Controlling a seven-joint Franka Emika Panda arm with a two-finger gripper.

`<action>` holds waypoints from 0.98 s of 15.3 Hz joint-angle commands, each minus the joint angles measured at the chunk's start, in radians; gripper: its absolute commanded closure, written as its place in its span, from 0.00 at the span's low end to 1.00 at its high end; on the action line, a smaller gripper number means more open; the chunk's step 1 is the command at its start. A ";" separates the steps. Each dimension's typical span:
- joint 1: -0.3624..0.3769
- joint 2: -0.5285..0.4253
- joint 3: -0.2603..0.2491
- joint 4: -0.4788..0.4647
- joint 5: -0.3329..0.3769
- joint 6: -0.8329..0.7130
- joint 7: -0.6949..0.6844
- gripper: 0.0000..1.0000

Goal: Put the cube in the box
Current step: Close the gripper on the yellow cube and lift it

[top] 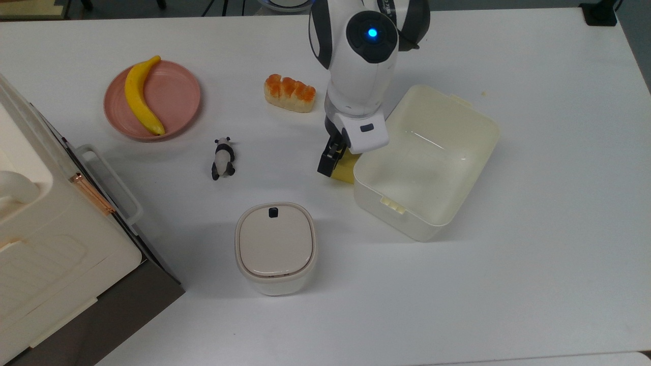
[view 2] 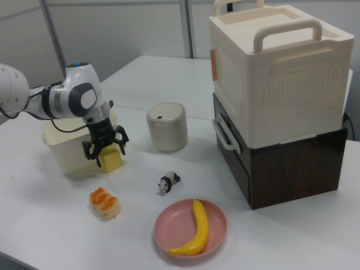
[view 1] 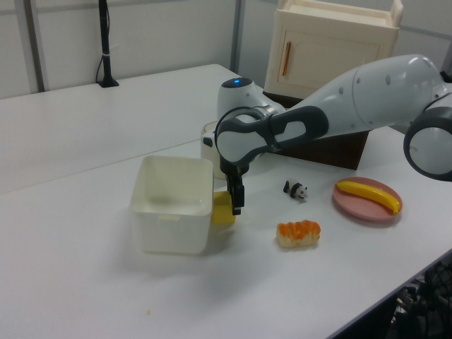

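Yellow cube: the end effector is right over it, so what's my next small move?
Probably lower a little further, then close. In the right view the open end effector straddles the yellow cube, fingers to either side, and the cube is on the table against the cream-white tub, not yet gripped.

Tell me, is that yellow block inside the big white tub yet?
Not yet. The cube sits on the table against the outside wall of the box, which holds nothing. The open gripper is over it.
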 commanded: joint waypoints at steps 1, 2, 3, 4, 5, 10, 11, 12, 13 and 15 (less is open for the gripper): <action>0.025 -0.006 -0.007 -0.031 -0.019 0.031 -0.005 0.00; 0.025 0.000 -0.009 -0.028 -0.019 0.031 -0.004 0.17; 0.025 0.000 -0.007 -0.028 -0.019 0.031 -0.005 0.30; 0.025 -0.003 -0.009 -0.028 -0.019 0.030 -0.005 0.39; 0.023 -0.011 -0.009 -0.029 -0.019 0.020 -0.007 0.42; -0.027 -0.115 -0.038 -0.032 -0.005 -0.125 -0.132 0.42; -0.037 -0.146 -0.055 -0.023 0.004 -0.182 -0.181 0.41; -0.038 -0.166 -0.081 -0.005 0.028 -0.237 -0.236 0.40; -0.037 -0.175 -0.108 0.030 0.070 -0.289 -0.281 0.39; -0.029 -0.178 -0.138 0.112 0.143 -0.358 -0.292 0.38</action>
